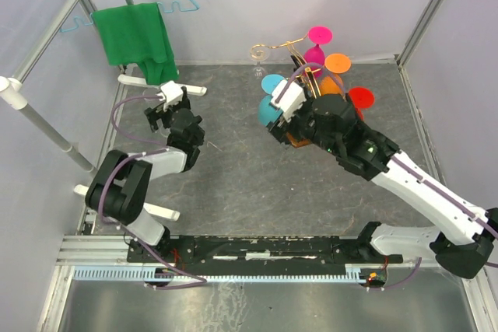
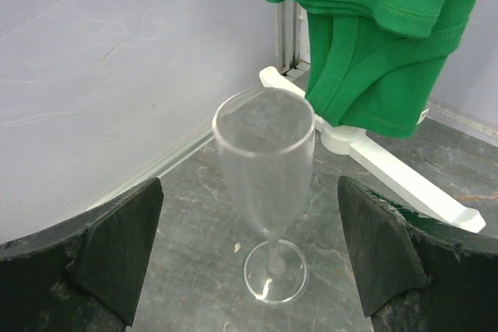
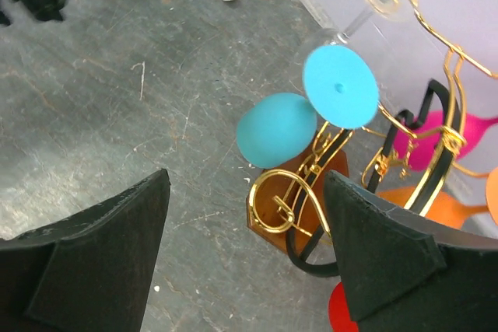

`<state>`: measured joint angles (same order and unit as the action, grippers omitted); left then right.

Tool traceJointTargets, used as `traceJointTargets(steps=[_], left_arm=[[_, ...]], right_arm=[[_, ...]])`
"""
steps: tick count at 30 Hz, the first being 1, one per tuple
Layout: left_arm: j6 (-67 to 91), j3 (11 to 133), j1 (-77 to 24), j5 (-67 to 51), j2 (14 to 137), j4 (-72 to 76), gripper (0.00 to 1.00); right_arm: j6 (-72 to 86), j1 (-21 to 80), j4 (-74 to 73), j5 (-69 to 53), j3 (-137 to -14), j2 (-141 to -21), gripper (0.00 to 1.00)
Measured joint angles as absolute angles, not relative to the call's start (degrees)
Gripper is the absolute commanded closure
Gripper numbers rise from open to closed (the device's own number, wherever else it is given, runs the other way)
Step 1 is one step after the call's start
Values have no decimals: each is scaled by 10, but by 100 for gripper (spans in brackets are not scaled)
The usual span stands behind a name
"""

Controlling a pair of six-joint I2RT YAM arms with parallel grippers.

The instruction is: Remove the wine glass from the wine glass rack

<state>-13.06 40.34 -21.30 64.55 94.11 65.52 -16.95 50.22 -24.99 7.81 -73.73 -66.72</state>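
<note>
Right end effector point(image 3: 245, 192) released, jaws wide, grasping nothing, poised over the wine glass rack point(image 3: 268, 219). The turquoise wine glass point(image 3: 276, 130) hangs from a gold arm just ahead, between the finger lines: foot disc nearer, bowl beyond, long axis tilted. Right arm judged nearer. Left end effector point(image 2: 249, 192) released; a clear flute point(image 2: 264, 161) stands upright on the table point(image 3: 117, 114) ahead, apart from both fingers. The rack's far side is cut off.
</note>
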Motion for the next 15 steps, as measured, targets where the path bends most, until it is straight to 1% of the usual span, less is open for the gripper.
traceJointTargets(steps=[4,8,11,12,15], left_arm=[[-86,396,-246,688,863,541,1],[61,422,-269,698,761,289,1],[153,455,-270,683,702,144,1],[187,465,-271,666,673,85,1],[230,483,-275,627,634,-5,1]], right_arm=[[-101,460,-296,80,-780,-671,23],[-23,410,-349,74,-870,-714,33],[41,378,-367,55,-916,-752,40],[64,366,-375,44,-927,-765,41],[129,338,-396,14,-953,-804,43]])
